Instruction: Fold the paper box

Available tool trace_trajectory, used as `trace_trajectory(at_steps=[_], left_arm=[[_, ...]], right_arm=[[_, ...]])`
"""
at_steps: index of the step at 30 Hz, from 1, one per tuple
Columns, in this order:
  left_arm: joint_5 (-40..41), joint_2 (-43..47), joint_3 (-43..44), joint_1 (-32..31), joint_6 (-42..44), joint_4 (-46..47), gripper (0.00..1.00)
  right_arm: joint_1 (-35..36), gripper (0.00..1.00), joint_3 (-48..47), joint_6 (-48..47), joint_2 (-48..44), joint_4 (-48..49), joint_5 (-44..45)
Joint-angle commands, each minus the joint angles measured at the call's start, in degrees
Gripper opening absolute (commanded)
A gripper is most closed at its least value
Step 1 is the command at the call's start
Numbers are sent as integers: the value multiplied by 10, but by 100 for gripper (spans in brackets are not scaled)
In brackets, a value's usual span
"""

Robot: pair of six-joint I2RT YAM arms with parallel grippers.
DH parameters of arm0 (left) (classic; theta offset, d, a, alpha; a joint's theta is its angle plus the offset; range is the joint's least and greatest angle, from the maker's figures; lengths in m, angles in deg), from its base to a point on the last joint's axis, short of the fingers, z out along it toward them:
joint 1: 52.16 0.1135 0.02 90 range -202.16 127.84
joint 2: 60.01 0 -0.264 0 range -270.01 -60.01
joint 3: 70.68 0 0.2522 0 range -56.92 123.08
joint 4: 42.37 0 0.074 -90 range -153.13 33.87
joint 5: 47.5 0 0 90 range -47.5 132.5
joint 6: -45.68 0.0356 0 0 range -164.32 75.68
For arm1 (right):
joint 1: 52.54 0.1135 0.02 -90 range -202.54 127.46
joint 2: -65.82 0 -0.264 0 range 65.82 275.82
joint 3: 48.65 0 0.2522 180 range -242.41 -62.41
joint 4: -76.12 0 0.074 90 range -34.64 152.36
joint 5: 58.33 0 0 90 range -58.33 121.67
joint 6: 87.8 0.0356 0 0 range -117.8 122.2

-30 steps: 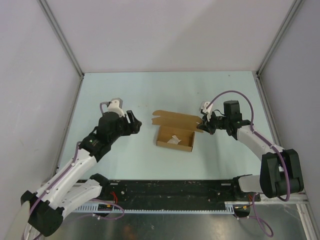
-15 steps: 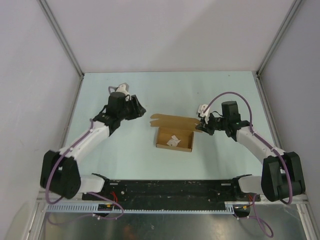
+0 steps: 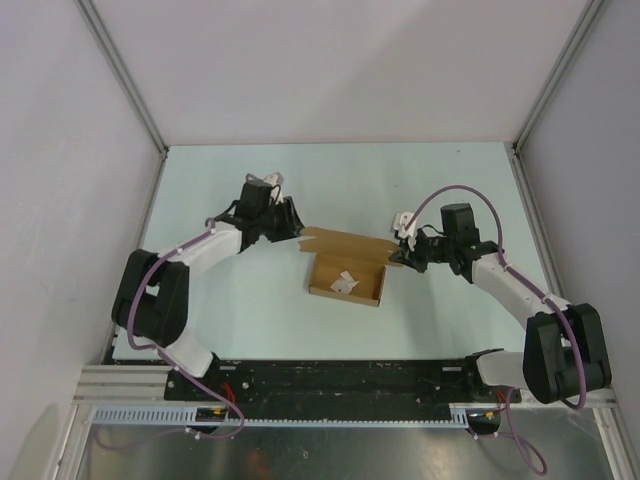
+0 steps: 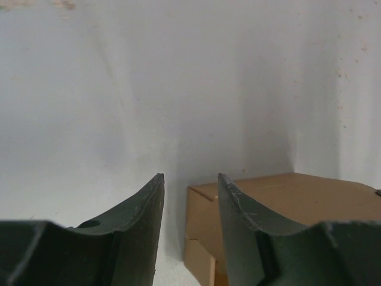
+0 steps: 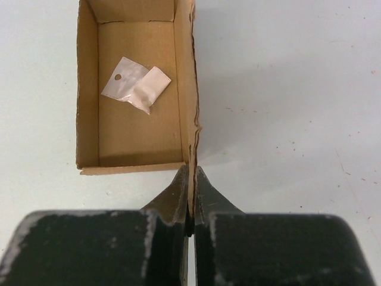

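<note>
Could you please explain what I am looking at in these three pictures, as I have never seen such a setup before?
These are two robot arms bolted at the near edge of a pale table, each ending in a two-finger gripper. The wide picture comes from a fixed camera above and behind them. The other two come from cameras on the wrists, looking out past the fingers. On the table lies an open brown paper box, its lid flap spread out on the far side, with a small white scrap inside. The right gripper is shut on the lid's right end, pinching the cardboard edge. The left gripper holds nothing: its jaws stand apart near the lid's left end.
</note>
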State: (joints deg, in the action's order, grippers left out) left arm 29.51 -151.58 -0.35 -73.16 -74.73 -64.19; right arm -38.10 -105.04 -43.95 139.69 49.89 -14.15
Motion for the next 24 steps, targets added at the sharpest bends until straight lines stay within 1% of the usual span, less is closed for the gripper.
trace_trajectory(at_steps=[1, 5, 9, 19, 21, 24], left_arm=[[-78, -19, 48, -19, 27, 27, 45], [-78, -7, 34, -37, 32, 30, 45], [-73, 24, 5, -49, 30, 37, 45], [-70, 112, -83, -64, 19, 52, 44], [-71, 131, -96, -70, 16, 52, 44], [-73, 155, -111, -81, 9, 53, 43]], right_arm=[[9, 0, 0, -11, -5, -4, -8], [14, 0, 0, 2, -7, 5, -1], [16, 0, 0, 30, -9, 30, 21], [38, 0, 0, 127, -2, 106, 58], [45, 0, 0, 157, 0, 119, 71], [59, 0, 0, 192, 5, 162, 91]])
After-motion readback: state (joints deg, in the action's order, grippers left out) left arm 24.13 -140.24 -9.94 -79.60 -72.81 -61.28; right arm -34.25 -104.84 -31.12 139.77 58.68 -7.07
